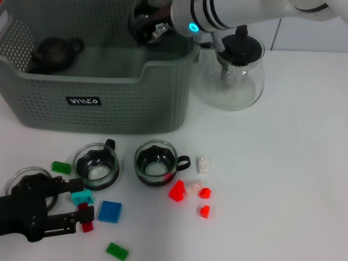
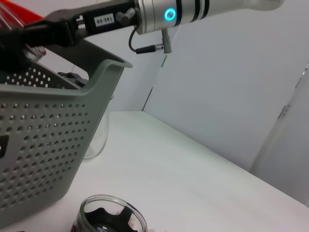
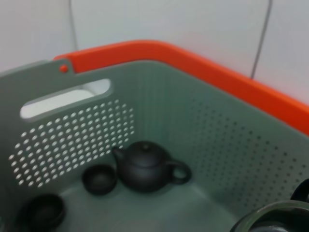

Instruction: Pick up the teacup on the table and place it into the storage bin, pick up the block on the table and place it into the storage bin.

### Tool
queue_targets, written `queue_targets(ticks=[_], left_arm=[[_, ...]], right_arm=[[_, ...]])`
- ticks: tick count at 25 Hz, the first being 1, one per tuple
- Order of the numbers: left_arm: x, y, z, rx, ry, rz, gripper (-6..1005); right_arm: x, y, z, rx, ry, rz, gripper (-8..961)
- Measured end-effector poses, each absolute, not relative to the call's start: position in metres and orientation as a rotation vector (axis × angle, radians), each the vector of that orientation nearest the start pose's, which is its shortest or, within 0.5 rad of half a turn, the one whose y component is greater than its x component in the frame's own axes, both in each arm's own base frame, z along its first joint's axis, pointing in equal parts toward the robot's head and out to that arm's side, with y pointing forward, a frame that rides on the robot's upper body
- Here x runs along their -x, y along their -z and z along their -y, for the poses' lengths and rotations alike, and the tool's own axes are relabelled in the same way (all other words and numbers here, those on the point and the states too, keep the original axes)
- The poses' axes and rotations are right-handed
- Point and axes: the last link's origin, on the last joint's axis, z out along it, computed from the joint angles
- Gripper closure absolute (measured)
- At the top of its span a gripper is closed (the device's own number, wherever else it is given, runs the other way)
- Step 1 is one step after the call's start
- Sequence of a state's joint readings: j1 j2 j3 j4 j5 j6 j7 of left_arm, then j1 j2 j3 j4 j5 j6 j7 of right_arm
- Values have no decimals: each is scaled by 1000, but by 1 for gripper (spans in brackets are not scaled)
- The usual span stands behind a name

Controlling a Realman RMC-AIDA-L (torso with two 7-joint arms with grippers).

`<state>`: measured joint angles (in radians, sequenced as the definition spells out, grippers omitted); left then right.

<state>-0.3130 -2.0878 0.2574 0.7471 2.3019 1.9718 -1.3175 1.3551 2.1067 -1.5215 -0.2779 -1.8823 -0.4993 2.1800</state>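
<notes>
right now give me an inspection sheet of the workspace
surface: white table, no spills seen
job's things: grey storage bin; three glass teacups on the table in front of it; loose blocks in red, blue, green, white
clutter: glass teapot beside the bin; dark teapot and small dark cups inside the bin
grippers: right gripper over the bin holding a teacup; left gripper low among the blocks
cables: short lead at the right wrist
surroundings: plain wall
</notes>
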Motion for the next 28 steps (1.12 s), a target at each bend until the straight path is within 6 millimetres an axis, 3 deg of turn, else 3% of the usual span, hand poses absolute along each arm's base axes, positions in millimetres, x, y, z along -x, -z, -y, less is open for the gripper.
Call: queue_targets(ticks=[23, 25, 28], left_arm=[[328, -40, -217, 2665, 834, 879, 194], [328, -40, -217, 2665, 833, 879, 194], [329, -41, -217, 2664, 833, 882, 195]], right_arm=[[-24, 114, -471, 2558, -161, -578, 888], [-20, 107, -473, 2547, -234, -595, 719], [-18, 84, -476, 2486, -435, -599, 570]])
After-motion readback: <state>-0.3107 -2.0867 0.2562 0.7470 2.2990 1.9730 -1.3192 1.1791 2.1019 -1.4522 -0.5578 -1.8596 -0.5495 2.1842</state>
